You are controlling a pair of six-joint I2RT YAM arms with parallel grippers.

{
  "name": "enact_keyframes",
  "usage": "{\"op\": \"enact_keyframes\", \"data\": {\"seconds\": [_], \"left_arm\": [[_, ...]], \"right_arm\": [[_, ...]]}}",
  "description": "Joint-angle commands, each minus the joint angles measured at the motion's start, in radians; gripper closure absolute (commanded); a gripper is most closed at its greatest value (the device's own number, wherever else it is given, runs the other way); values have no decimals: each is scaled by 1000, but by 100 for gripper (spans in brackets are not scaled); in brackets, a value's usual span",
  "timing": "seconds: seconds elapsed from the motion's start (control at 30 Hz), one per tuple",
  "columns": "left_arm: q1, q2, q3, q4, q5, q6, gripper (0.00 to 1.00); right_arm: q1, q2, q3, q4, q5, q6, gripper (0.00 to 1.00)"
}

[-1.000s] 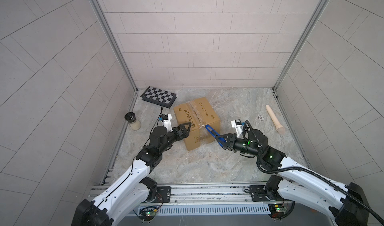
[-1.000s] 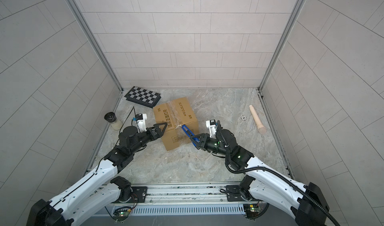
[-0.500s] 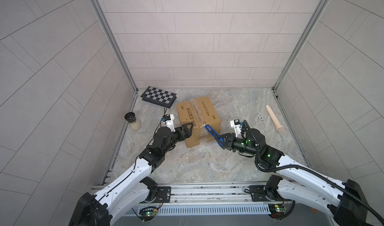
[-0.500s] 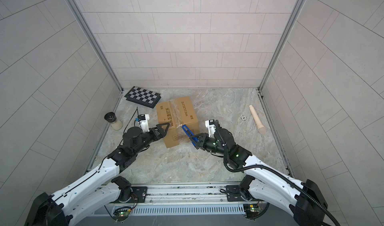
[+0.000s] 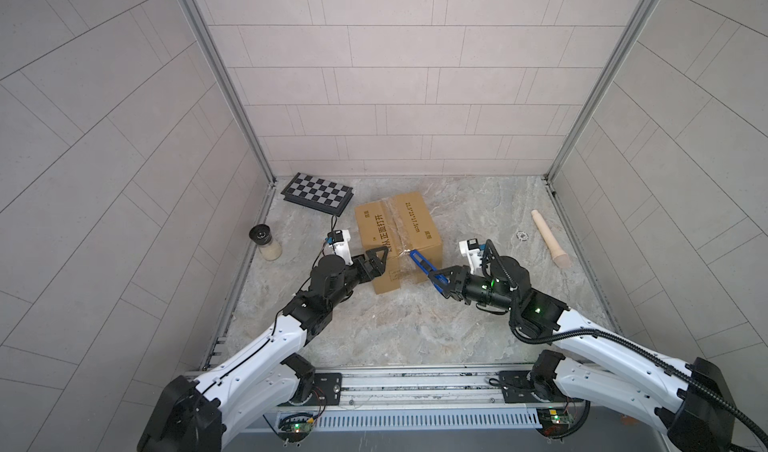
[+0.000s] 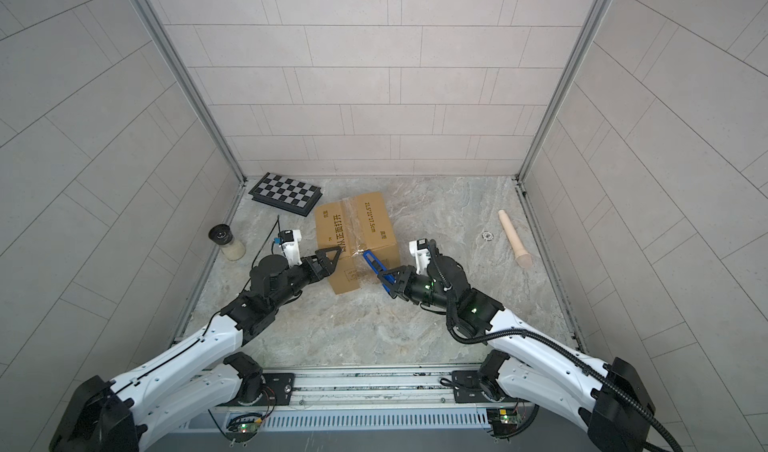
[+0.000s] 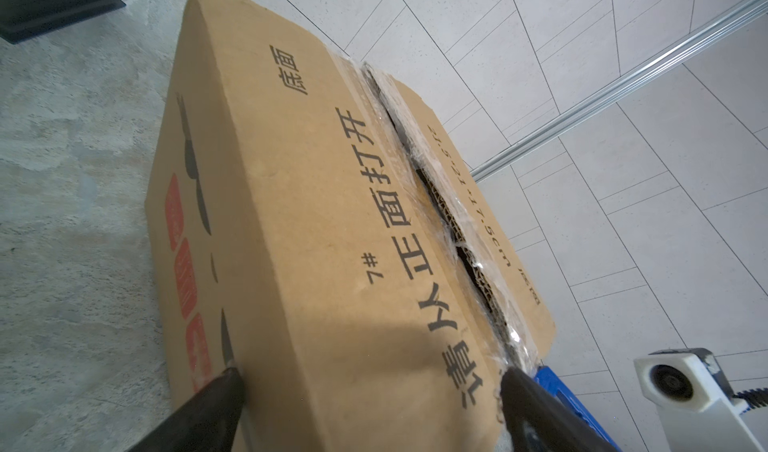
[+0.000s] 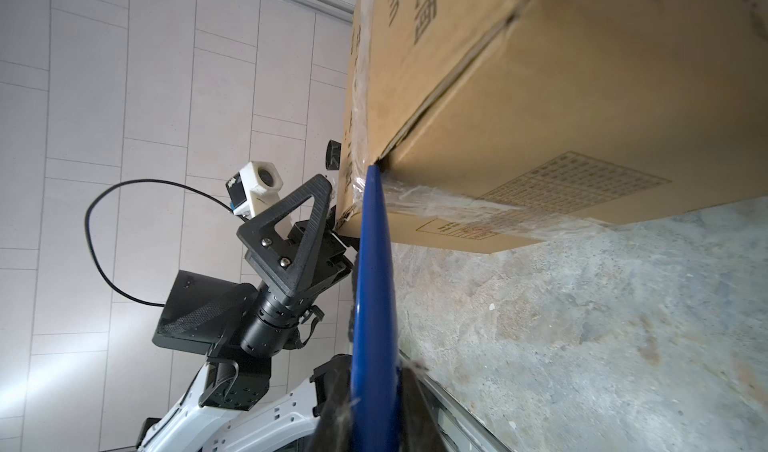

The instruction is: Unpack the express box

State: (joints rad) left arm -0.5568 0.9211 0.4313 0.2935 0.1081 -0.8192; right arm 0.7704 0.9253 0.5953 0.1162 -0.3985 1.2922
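The express box (image 5: 397,237) (image 6: 353,233), a brown carton with black print and clear tape, stands on the stone floor in both top views. My left gripper (image 5: 376,259) (image 6: 328,258) (image 7: 370,383) is open wide astride the box's near left corner. One of its fingers lies on the side face and the other by the taped top seam (image 7: 440,204). My right gripper (image 5: 442,281) (image 6: 392,281) (image 8: 374,387) is shut on a blue blade tool (image 5: 420,262) (image 8: 374,262). The tool's tip touches the seam at the near top edge of the box (image 8: 540,96).
A black-and-white checkered board case (image 5: 318,194) lies behind the box on the left. A black-lidded jar (image 5: 264,244) stands by the left wall. A pale wooden stick (image 5: 548,237) and a small metal ring (image 5: 521,235) lie on the right. A metal rail (image 5: 415,383) runs along the front.
My left gripper has crept a little further onto the box's corner. The right gripper and the blue tool have hardly moved.
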Motion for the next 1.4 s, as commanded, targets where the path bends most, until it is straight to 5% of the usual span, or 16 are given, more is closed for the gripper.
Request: {"op": "enact_keyframes", "data": {"seconds": [0.0,0.53,0.9,1.37], "left_arm": [[-49,6,25,72,68,-13,0],[-100,13,34,63,19,-13,0],[-99,7,55,95,31,-24,0],[-100,30,47,133,35,-52,0]], "right_arm": [[41,32,47,25,-56,-77,100],[8,24,42,237,-93,37,100],[21,54,-12,151,-95,-29,100],[31,104,0,277,-117,19,100]]}}
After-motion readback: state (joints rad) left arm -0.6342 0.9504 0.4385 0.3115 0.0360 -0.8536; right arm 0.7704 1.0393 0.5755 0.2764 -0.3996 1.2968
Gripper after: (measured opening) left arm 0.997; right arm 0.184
